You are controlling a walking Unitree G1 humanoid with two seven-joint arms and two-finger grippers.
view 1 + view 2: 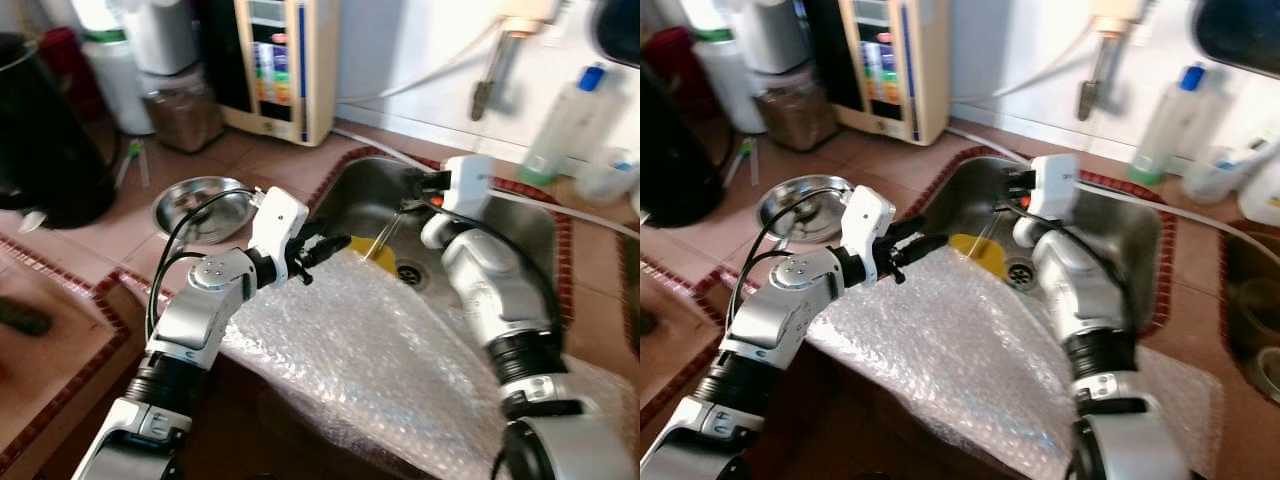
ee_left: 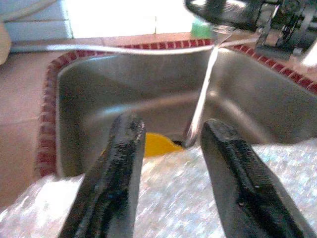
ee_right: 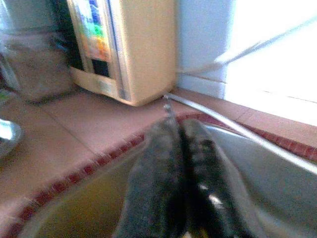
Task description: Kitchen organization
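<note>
A thin silver metal utensil [image 1: 392, 225] slants down into the steel sink [image 1: 520, 230], its lower end by a yellow object [image 1: 372, 250] on the sink floor. My right gripper [image 1: 422, 188] hovers over the sink's back and is shut on the utensil's upper end; its tip pokes out past the shut fingers [image 3: 168, 148]. My left gripper [image 1: 320, 248] stands open at the sink's front left, just above a bubble wrap sheet [image 1: 380, 350]. Between its fingers [image 2: 124, 163] I see the yellow object [image 2: 156, 145] and the utensil [image 2: 203, 94], both still apart from them.
The bubble wrap drapes over the sink's front edge and counter. A steel bowl [image 1: 205, 205] lies left of the sink, a black kettle [image 1: 45, 130] at far left. A beige appliance [image 1: 285, 65] and a jar [image 1: 185, 115] stand behind. A bottle [image 1: 565, 120] stands at the back right.
</note>
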